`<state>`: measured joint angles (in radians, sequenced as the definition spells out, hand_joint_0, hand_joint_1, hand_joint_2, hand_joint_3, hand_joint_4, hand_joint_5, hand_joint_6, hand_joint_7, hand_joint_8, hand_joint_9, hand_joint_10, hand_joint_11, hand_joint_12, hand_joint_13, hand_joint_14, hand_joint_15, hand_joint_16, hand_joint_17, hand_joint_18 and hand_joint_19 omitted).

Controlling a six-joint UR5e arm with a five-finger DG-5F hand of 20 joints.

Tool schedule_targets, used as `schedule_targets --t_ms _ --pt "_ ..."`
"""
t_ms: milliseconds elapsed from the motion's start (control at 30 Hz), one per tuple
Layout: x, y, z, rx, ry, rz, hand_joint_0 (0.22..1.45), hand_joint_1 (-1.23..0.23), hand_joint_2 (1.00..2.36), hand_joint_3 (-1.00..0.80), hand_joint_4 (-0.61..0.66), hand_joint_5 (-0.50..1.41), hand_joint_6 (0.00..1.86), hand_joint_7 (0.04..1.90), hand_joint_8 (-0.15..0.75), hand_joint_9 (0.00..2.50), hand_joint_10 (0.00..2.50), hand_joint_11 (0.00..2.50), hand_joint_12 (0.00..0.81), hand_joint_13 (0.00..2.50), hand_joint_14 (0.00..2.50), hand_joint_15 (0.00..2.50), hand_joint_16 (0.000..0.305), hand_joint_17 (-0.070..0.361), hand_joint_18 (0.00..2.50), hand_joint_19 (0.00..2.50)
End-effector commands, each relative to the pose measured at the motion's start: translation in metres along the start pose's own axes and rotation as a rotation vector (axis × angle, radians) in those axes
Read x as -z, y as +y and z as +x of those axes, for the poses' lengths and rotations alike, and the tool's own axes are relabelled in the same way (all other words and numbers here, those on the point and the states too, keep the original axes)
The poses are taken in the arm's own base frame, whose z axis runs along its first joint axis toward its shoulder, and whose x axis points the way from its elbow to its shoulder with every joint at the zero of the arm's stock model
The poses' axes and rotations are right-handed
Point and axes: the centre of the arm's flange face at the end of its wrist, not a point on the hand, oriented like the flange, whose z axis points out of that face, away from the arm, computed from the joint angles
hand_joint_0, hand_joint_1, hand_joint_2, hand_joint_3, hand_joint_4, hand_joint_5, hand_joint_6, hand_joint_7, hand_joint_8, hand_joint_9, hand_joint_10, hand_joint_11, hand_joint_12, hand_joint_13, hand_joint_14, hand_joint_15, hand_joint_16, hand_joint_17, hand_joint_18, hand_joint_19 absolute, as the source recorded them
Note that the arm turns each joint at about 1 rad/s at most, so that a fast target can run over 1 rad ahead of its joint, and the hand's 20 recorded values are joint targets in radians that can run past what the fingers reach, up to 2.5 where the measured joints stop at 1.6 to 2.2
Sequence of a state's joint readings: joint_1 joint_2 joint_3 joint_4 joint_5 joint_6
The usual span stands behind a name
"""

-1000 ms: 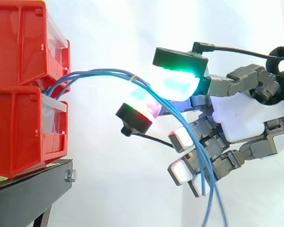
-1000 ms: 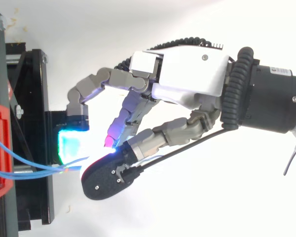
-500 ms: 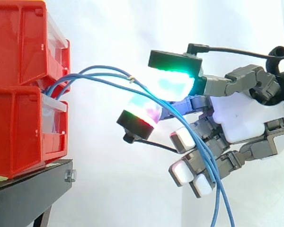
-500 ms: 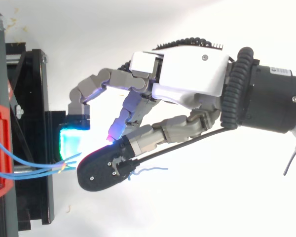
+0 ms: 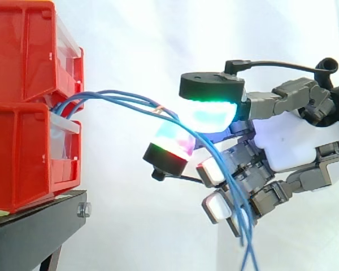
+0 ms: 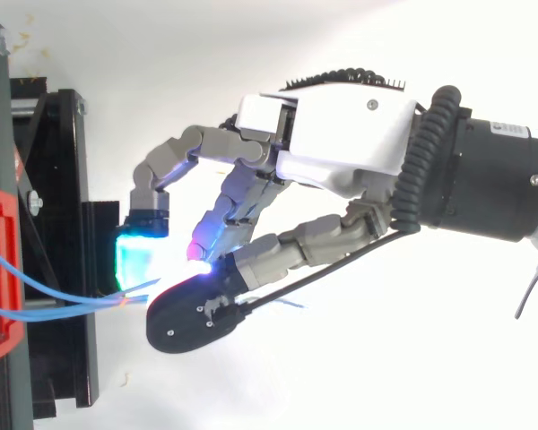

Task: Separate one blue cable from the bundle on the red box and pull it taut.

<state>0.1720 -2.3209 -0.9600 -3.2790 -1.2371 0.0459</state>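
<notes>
While your hand (image 5: 294, 147) pinches the blue cables (image 5: 124, 99) near the red box (image 5: 28, 141), they hang slack. None is apart yet.

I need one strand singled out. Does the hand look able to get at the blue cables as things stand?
Probably yes: the blue cables arc free from the red bins and pass between the glowing pads of the hand, nothing blocking.

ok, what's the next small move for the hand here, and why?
Probably ease the pinch slightly and roll the fingers so all but one cable slips out, before any pull. The hand's fingers seem to pinch several blue cables together, and the cables arc slack from the red bins.
</notes>
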Motion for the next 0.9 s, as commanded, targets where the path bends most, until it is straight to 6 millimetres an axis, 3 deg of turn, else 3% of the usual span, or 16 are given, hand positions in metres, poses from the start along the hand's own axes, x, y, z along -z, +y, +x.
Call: schedule_targets --t_ms 0,133,300,433,633,800,867 --pt "0.0 0.0 0.0009 0.0 0.001 -0.001 0.73 -0.83 1.02 -0.22 -0.18 -0.15 0.96 0.98 0.207 1.08 0.02 0.53 0.323 0.96 0.02 0.45 0.051 0.116 0.76 0.71" --pt "0.0 0.0 0.0009 0.002 0.001 -0.001 0.83 -0.85 1.0 -0.47 -0.29 -0.15 0.97 1.13 0.188 1.1 0.02 0.52 0.31 0.95 0.02 0.45 0.049 0.11 0.72 0.72" --pt "0.0001 -0.0008 0.0009 0.002 0.0 0.001 0.84 -0.89 1.0 -0.5 -0.35 -0.13 0.96 1.24 0.175 1.14 0.02 0.51 0.3 0.97 0.02 0.45 0.047 0.106 0.74 0.69" --pt "-0.0001 0.0001 0.001 0.001 0.001 -0.002 0.8 -0.91 1.0 -0.5 -0.34 -0.11 0.96 1.18 0.171 1.17 0.02 0.5 0.293 1.0 0.02 0.44 0.046 0.104 0.77 0.67" --pt "-0.0002 -0.0005 0.001 0.001 0.001 -0.002 0.68 -0.88 1.0 -0.5 -0.23 -0.08 0.93 0.99 0.183 1.22 0.02 0.48 0.303 1.03 0.02 0.45 0.046 0.104 0.8 0.69" --pt "0.0 -0.0006 0.0011 0.002 0.002 -0.001 0.71 -0.93 1.0 -0.5 -0.24 -0.1 0.92 1.03 0.172 1.18 0.02 0.5 0.305 1.03 0.02 0.45 0.047 0.105 0.81 0.68" --pt "0.0 -0.0006 0.0011 0.002 0.002 -0.001 0.7 -0.93 1.0 -0.5 -0.17 -0.11 0.93 0.96 0.176 1.17 0.02 0.5 0.303 1.01 0.02 0.45 0.047 0.105 0.79 0.68"
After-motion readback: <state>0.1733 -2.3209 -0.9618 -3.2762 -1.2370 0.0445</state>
